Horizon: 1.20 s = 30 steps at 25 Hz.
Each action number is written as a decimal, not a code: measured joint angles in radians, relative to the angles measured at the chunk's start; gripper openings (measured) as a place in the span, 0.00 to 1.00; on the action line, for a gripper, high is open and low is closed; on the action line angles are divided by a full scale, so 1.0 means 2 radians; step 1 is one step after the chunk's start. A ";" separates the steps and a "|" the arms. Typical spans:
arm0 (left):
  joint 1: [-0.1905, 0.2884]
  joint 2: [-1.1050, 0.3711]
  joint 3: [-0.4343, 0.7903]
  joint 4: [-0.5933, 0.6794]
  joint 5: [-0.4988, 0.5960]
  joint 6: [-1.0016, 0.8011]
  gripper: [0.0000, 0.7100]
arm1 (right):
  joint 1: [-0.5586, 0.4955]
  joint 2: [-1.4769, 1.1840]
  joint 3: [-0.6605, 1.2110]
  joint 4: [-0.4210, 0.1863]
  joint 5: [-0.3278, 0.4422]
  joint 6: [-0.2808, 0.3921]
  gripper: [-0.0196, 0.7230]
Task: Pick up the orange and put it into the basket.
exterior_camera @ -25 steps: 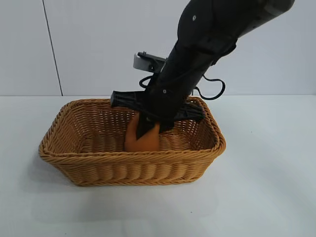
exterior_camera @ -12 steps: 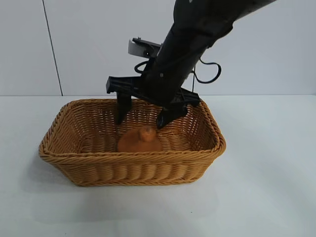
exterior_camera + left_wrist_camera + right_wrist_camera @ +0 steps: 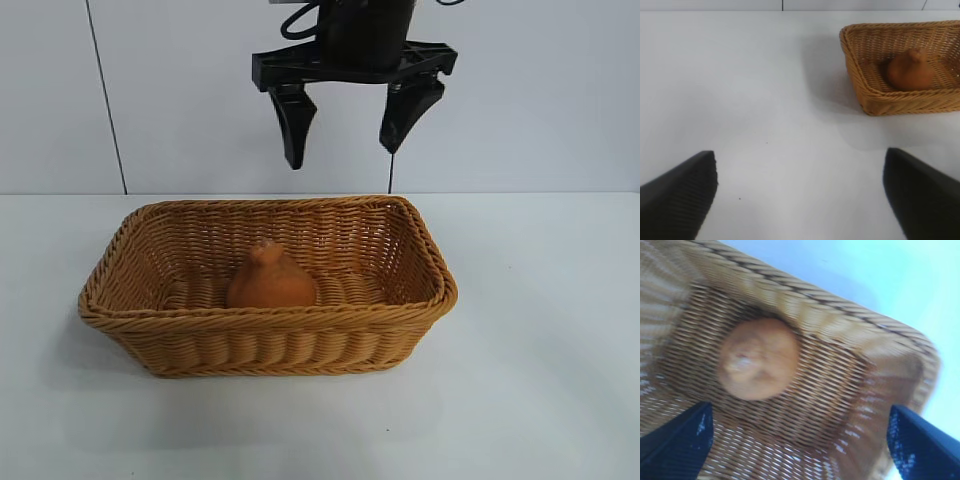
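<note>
Release done — my right pincer (image 3: pixel 345 130) has lifted to top centre, jaws spread and empty; orange (image 3: pixel 270 280) sits inside basket (image 3: pixel 262 325). Left pincer (image 3: pixel 800 195) parked, spread wide.

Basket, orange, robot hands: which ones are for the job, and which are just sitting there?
For the job:
the orange, lying in the basket
the right gripper, open, above the basket

Just there:
the left gripper, open, off to the side over the white table
</note>
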 joint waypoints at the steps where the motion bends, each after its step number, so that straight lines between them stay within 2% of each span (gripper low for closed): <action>1: 0.000 0.000 0.000 0.000 0.000 0.000 0.90 | -0.013 0.000 0.000 0.000 0.000 -0.002 0.90; 10: 0.000 0.000 0.000 0.000 0.000 0.000 0.90 | -0.185 0.000 0.000 -0.002 0.000 -0.010 0.90; 14: 0.000 0.000 0.000 0.000 0.000 0.000 0.90 | -0.235 0.000 0.000 0.010 0.000 -0.010 0.90; 18: 0.000 0.000 0.000 0.000 0.000 0.000 0.90 | -0.242 -0.006 0.011 0.028 0.000 -0.025 0.90; 21: 0.000 0.000 0.000 0.000 0.000 0.000 0.90 | -0.241 -0.029 0.057 0.033 -0.001 -0.031 0.90; 26: 0.000 0.000 0.000 0.000 0.000 0.000 0.90 | -0.241 -0.104 0.201 0.038 0.000 -0.044 0.89; 30: 0.000 0.000 0.000 0.000 0.000 0.000 0.90 | -0.241 -0.188 0.333 0.057 0.002 -0.053 0.87</action>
